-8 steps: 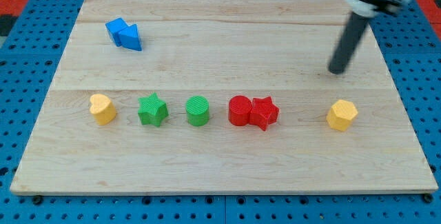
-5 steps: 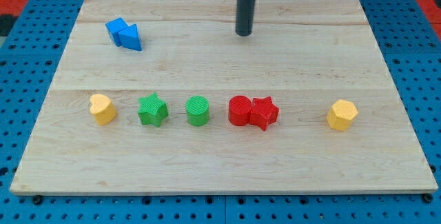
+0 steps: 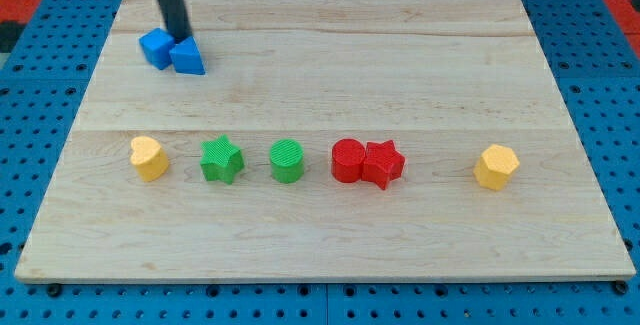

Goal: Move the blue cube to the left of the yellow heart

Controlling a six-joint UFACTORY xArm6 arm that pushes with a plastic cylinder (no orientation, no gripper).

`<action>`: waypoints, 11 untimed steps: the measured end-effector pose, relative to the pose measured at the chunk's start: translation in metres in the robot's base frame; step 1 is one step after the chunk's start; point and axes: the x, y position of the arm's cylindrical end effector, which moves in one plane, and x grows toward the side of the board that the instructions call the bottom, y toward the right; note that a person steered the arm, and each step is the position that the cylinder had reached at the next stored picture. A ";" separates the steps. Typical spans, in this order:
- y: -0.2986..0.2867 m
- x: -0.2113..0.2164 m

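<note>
A: Camera view, starting at the rod: where does it end?

B: My tip (image 3: 181, 37) is at the view's upper left, touching the top edges of two blue blocks, right at the seam between them. It is a bare rod with nothing to close or clasp, so it holds nothing; it only presses against the blocks.

A: Which blue blocks?

B: The blue cube (image 3: 156, 47) sits on the view's left of the pair, and a blue wedge-like block (image 3: 187, 58) touches it on the right; its exact shape is hard to make out.

A: And the yellow heart?

B: The yellow heart (image 3: 148, 157) lies well below the cube, toward the view's bottom, at the left end of a row. The cube is above it, not beside it.

A: The rest of the row?

B: Going to the view's right: a green star (image 3: 222, 159), a green cylinder (image 3: 286, 160), then a red cylinder (image 3: 348, 160) touching a red star (image 3: 383, 163), and, well apart, a yellow hexagon-like block (image 3: 496, 166). All rest on the wooden board (image 3: 400, 55), which lies on a blue pegboard (image 3: 620, 115).
</note>
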 end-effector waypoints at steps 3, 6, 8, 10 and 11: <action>-0.035 0.059; -0.080 0.078; -0.065 0.087; -0.043 0.077; -0.030 0.087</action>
